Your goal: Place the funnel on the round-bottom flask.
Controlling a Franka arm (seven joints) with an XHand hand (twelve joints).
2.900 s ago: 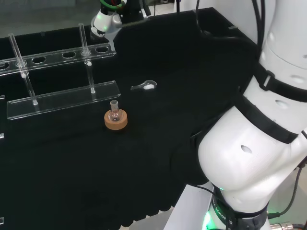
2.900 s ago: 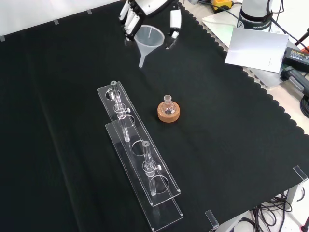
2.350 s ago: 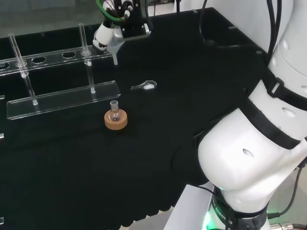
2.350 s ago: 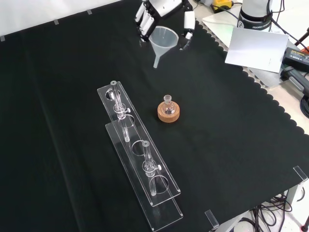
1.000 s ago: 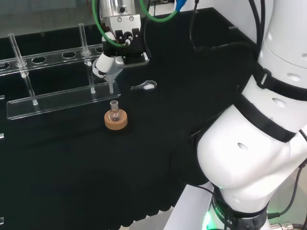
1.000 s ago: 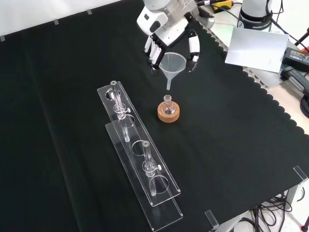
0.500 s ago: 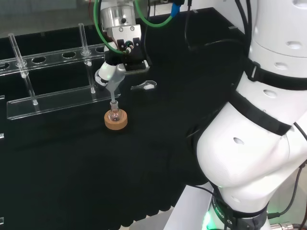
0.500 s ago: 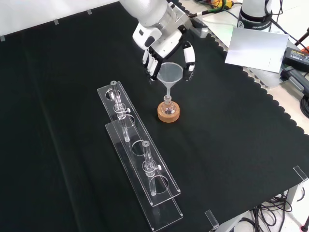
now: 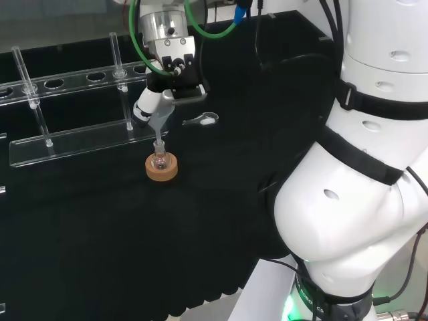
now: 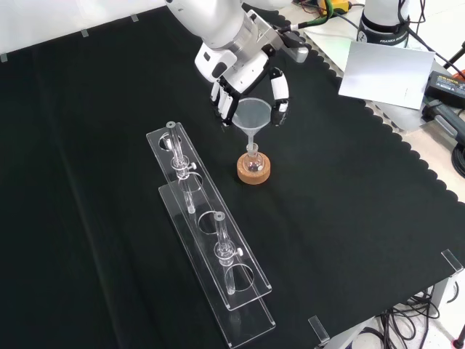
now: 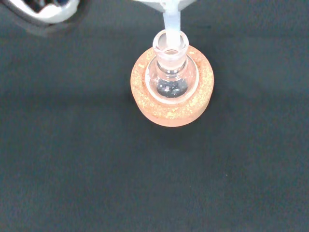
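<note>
On black-cloth table (image 10: 349, 218), I see clear rack (image 10: 211, 240) left of cork stand (image 10: 254, 170) in front view. Hand (image 10: 243, 69) above stand, fingers (image 10: 278, 98) curled round funnel (image 10: 251, 116). Funnel stem inside neck of round-bottom flask (image 11: 171, 77), flask seated in cork stand.

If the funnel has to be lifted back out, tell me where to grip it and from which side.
Grip the funnel by its wide cone rim, from above, as the hand holds it now. Its thin stem sits upright in the neck of the round-bottom flask on the cork ring, so a straight upward pull seems safest.
</note>
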